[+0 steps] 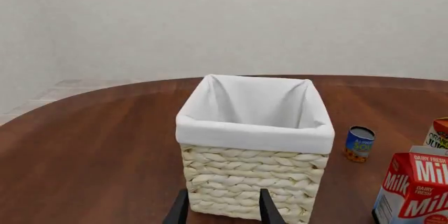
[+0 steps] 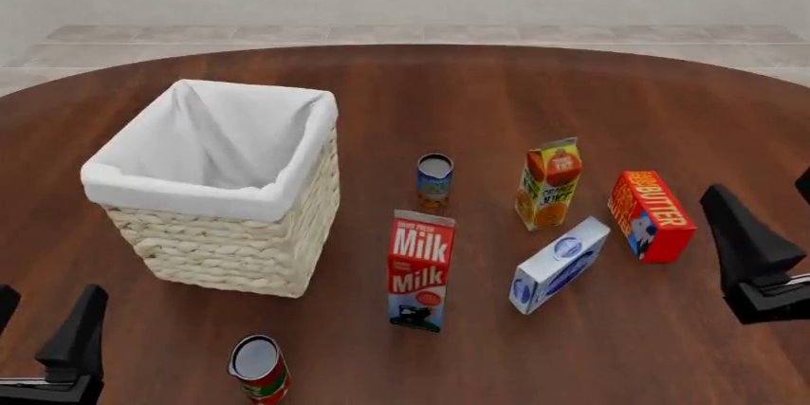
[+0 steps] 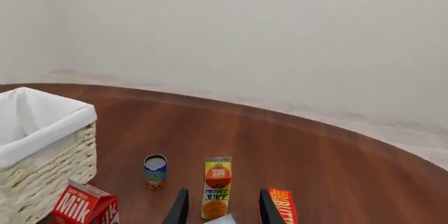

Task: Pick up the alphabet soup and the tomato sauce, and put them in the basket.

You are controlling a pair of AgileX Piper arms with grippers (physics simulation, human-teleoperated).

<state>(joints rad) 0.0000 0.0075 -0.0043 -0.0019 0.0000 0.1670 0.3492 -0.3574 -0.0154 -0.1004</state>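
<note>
The left gripper sits low at the near edge of the table, close to the near left corner of the basket. Its fingers are spread apart and hold nothing. The right gripper is far from the basket, out past the butter box. It is open too, and empty.

The basket is the big thing to steer by. The tomato sauce stands up on the table just in front of the basket, near its near right corner. The alphabet soup stands up a little way off the basket's right side. Both cans are still out of the basket.

The cans look small, hard and smooth. They are probably not heavy, but round sides can slip and a knocked can may roll. A good place to pinch looks like the middle of the side, with a finger on each side.

The milk carton stands just in front of the alphabet soup, between it and the arms. The juice carton is beside that can, on the side away from the basket. A white and blue box lies near the milk carton. Nothing stands close around the tomato sauce.
</note>
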